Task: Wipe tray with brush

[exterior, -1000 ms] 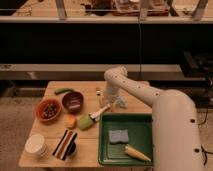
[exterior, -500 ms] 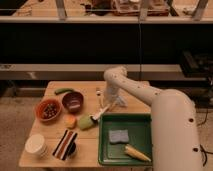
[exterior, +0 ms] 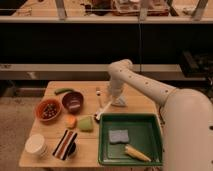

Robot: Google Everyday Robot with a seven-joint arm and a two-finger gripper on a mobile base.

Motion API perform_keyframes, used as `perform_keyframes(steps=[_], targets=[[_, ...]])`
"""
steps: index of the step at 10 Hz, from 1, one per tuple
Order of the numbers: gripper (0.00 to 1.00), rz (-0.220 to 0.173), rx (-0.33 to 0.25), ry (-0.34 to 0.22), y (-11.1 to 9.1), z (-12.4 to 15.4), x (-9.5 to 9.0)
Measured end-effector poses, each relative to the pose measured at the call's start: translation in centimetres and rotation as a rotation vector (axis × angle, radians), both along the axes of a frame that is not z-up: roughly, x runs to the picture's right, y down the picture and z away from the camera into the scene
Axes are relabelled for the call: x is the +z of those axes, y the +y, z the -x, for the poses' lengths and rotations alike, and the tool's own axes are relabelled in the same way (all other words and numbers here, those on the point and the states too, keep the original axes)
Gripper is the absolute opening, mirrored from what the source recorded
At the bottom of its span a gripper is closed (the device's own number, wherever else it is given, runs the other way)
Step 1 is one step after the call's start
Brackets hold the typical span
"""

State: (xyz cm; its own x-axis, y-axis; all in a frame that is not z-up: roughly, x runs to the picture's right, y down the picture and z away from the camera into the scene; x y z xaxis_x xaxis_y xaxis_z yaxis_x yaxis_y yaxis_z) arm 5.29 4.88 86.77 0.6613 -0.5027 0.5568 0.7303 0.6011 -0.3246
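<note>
- Near edge of table (exterior: 86,150): white cup (exterior: 36,144) at the front corner, striped item (exterior: 65,144) just beside it.
- Tray (exterior: 146,131), dark green, fills the front of the table on the robot's side; grey-blue sponge (exterior: 119,136) lies in it, plus a yellow item (exterior: 136,153) nearer the front rim.
- Just off the tray's far-left corner: light-green sponge block (exterior: 85,124) w/ a small orange thing (exterior: 71,121) next to it.
- Brush (exterior: 103,111) lies outside the tray, slanted; dark head down by the tray's far corner, near the green block, white handle running up and away to the gripper.
- Gripper (exterior: 113,100) sits low over the table just beyond the tray's far rim, pinched tight on the handle's top end; brush head trails toward me from it.
- Fork (exterior: 98,94) just beyond the brush.
- Further left: maroon bowl (exterior: 73,101), orange bowl (exterior: 48,110) w/ dark bits, green veg (exterior: 63,91) at the back.
- White arm (exterior: 142,82) arches over the far edge.
</note>
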Motion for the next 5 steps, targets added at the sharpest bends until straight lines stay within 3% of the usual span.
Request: perform_keyframes(steps=[3, 5], targets=[[0.00, 0.017, 0.066, 0.032, -1.8, -3.9, -2.1], [0.00, 0.092, 0.153, 0.010, -1.9, -7.0, -2.6]])
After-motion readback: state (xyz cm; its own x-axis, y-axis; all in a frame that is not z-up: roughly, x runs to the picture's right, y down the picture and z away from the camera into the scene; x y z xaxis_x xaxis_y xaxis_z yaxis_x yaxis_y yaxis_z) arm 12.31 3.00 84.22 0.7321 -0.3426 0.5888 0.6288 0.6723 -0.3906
